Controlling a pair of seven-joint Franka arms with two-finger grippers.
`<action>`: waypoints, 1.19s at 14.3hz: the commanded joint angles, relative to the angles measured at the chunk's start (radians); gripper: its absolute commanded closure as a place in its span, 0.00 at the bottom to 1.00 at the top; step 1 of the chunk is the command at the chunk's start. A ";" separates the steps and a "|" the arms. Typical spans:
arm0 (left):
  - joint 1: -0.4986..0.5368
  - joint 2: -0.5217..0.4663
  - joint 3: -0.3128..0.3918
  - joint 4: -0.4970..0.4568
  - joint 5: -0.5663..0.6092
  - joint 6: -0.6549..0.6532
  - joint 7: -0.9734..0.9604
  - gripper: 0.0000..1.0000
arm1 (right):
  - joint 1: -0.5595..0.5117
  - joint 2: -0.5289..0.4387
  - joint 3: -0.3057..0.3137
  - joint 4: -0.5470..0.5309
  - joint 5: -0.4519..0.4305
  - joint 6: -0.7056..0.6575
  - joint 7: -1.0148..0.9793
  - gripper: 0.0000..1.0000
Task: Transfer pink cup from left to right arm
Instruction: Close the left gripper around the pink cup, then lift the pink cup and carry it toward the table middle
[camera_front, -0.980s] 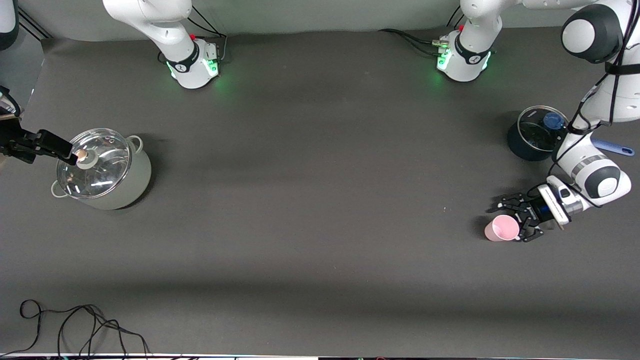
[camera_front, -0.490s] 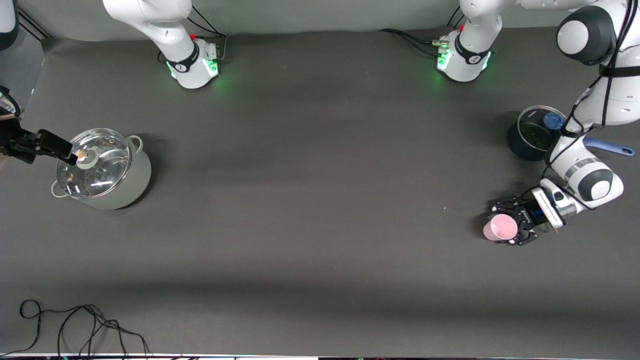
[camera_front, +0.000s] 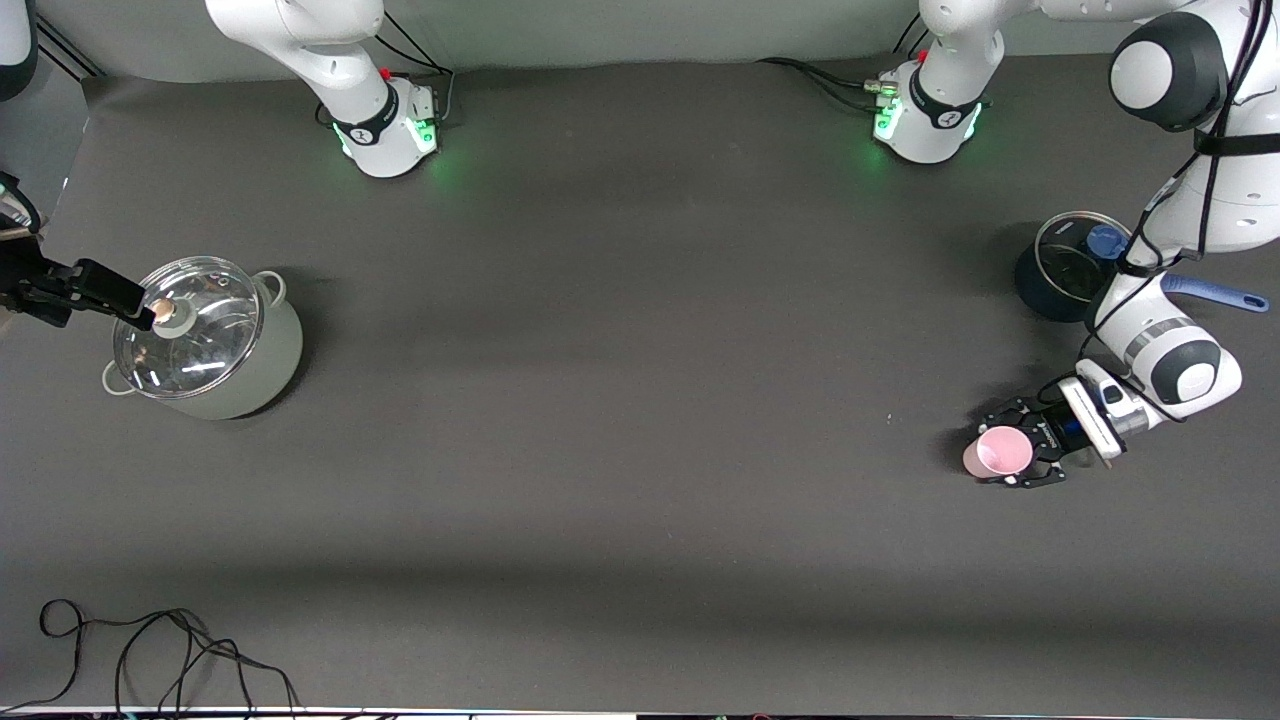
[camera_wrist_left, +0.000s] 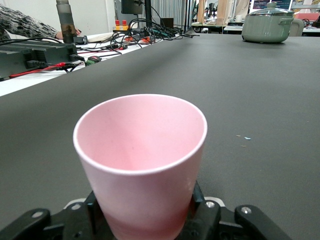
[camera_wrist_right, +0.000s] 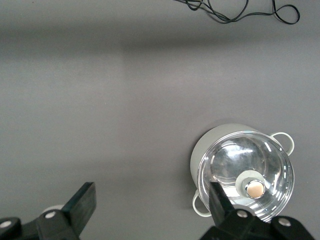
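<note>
Now the left gripper clamps the pink cup; right gripper waits wide open above the grey pot.

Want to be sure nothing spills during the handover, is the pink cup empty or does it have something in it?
Empty. The left wrist view looks straight into the pink cup: only bare pink walls show, no liquid or contents.

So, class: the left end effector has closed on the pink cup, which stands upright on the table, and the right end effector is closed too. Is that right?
Not quite. The right end effector is open, its fingers wide apart in the right wrist view, over the grey-green pot. The left end effector is indeed shut on the upright pink cup.
</note>
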 joint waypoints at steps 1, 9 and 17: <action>-0.013 -0.015 0.007 -0.012 -0.025 0.015 0.007 0.52 | -0.009 -0.001 -0.001 0.013 0.020 -0.008 -0.025 0.00; -0.196 -0.265 0.007 -0.071 -0.025 0.093 -0.438 0.57 | -0.009 0.002 -0.018 0.012 0.020 -0.008 -0.028 0.00; -0.521 -0.597 0.007 -0.208 -0.026 0.306 -0.948 0.57 | -0.001 0.002 -0.027 0.009 0.020 -0.008 -0.032 0.00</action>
